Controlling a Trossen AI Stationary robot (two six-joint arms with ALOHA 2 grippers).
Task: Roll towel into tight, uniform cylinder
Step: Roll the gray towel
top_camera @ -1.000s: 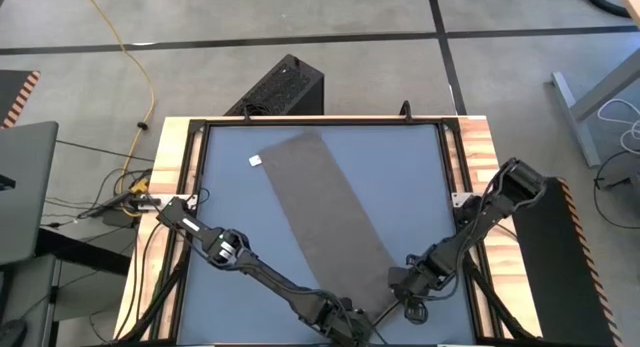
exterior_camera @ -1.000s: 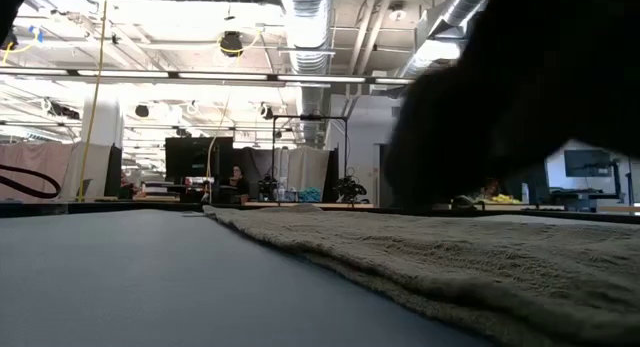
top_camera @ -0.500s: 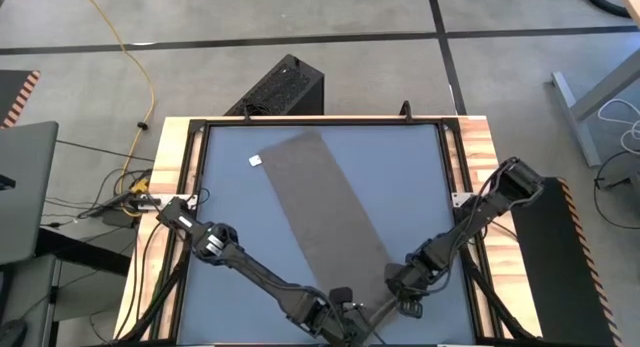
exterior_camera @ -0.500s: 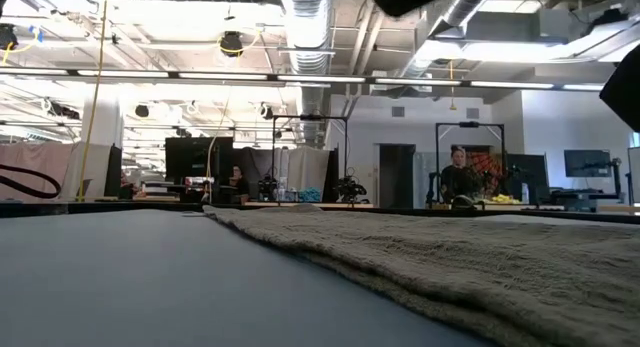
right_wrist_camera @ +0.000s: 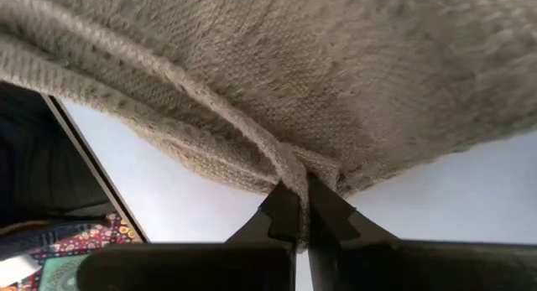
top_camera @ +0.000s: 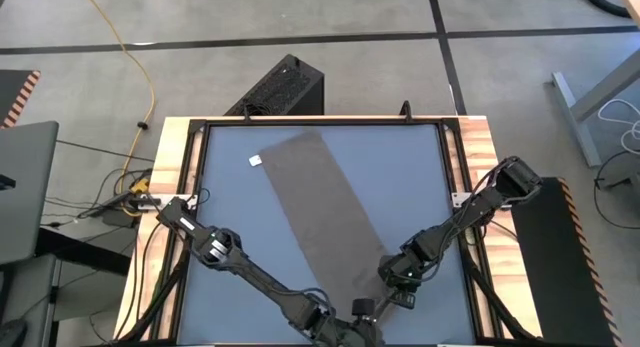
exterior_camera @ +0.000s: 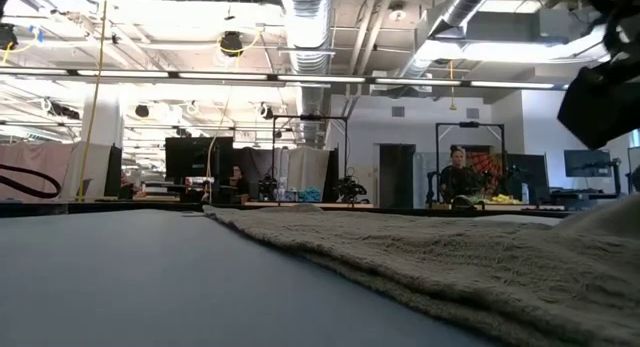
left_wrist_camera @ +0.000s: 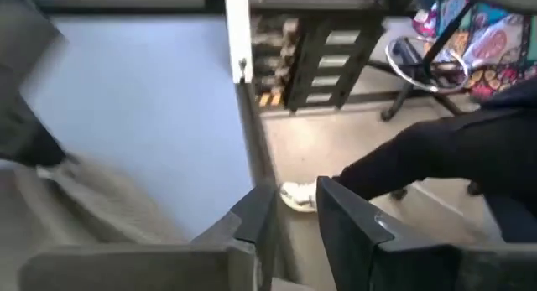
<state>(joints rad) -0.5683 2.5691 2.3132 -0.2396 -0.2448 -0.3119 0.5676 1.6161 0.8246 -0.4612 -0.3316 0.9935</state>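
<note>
From above, the towel point(top_camera: 325, 212) lies flat as a long strip running diagonally across the blue-grey table point(top_camera: 420, 177), its small white tag point(top_camera: 254, 160) at the far corner and its near end by both arms. The right gripper point(top_camera: 397, 287) sits on that near end's right corner, while the left gripper point(top_camera: 358, 322) hangs at the table's near edge just off the cloth. At table height, the towel's looped pile point(exterior_camera: 470, 272) shows thick and limp, hugging the surface with a slight rise at the right, so it looks light, soft and unbreakable, likely to sag and bunch unless both corners of the short edge are held evenly. The left wrist view shows its fingers point(left_wrist_camera: 256, 220) a narrow gap apart with nothing between them, a fold of towel point(left_wrist_camera: 92, 207) off to one side, and a person's shoe and dark trouser leg beyond the table. The right wrist view shows its fingers point(right_wrist_camera: 285, 215) pinched shut on the towel's hemmed edge point(right_wrist_camera: 185, 85), which seems the firmest place to grip.
</note>
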